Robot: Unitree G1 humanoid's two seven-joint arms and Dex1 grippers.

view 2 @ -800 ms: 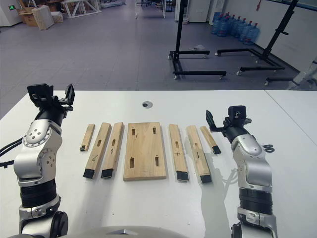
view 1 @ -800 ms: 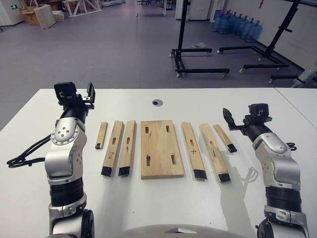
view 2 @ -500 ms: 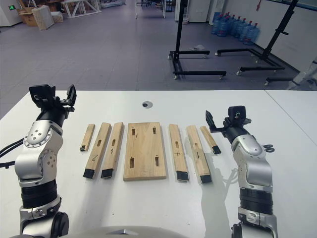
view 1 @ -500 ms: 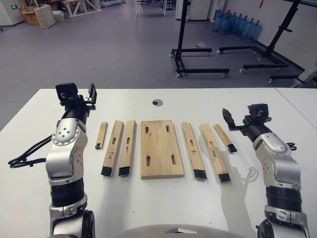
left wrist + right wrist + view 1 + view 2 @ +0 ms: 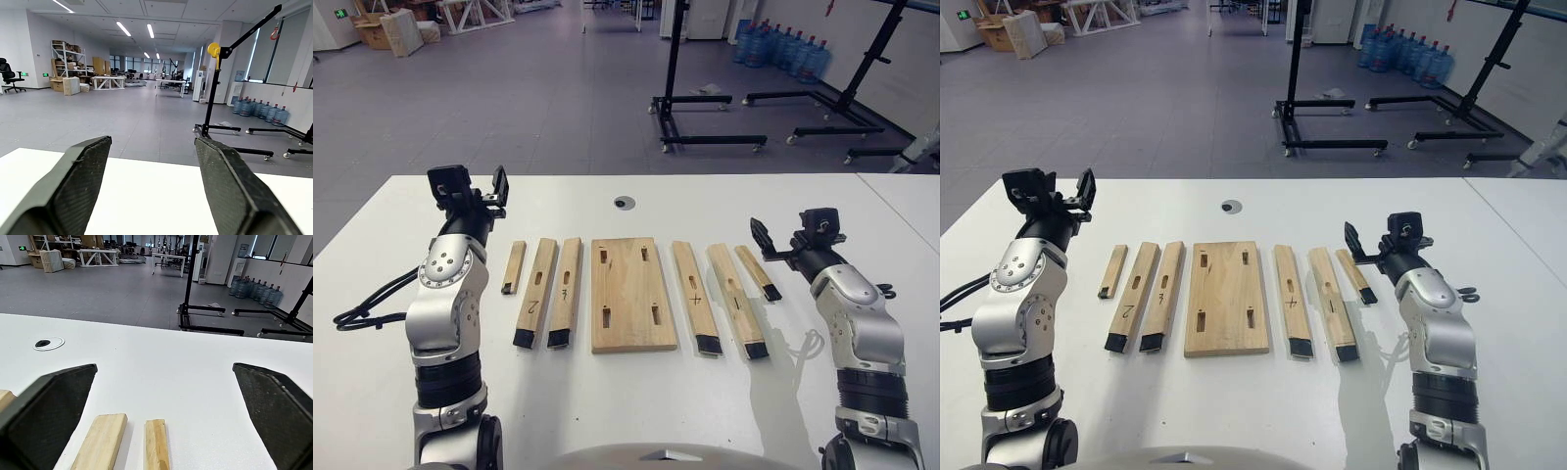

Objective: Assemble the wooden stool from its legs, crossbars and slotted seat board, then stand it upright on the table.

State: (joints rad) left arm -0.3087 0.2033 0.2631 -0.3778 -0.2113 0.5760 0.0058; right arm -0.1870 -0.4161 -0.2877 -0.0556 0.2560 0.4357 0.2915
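on the white table (image 5: 724, 196) the stool lay wholly in pieces, in one neat row between the two arms. at the middle was the pale rectangular wooden seat board (image 5: 633, 294), lying flat, with four small slots cut through it. from where i stood, no slot had a leg in it yet. to its left lay two long wooden legs (image 5: 537, 292) with black-capped near ends, side by side, and beyond them a short pale crossbar (image 5: 514, 266). to its right lay two more black-tipped legs (image 5: 693, 297) and a second short crossbar (image 5: 758, 271). none of the pieces touched another.

the left gripper (image 5: 151, 142) hung above the far left of the table, out beyond the short pale crossbar, its two dark fingers partly open on nothing. the right gripper (image 5: 164, 366) hovered near the far end of the second short crossbar, spread wide and likewise unladen.

i judged the parts light, stiff and dry, unlikely to slip between the fingers and not easily broken. lying flat, though, they gave little to get under. a leg looked best pinched across its narrow width, on the long edges near the middle. the board, being wider, would likely want holding by one long edge, or steadying with one arm while the other pressed a leg home.
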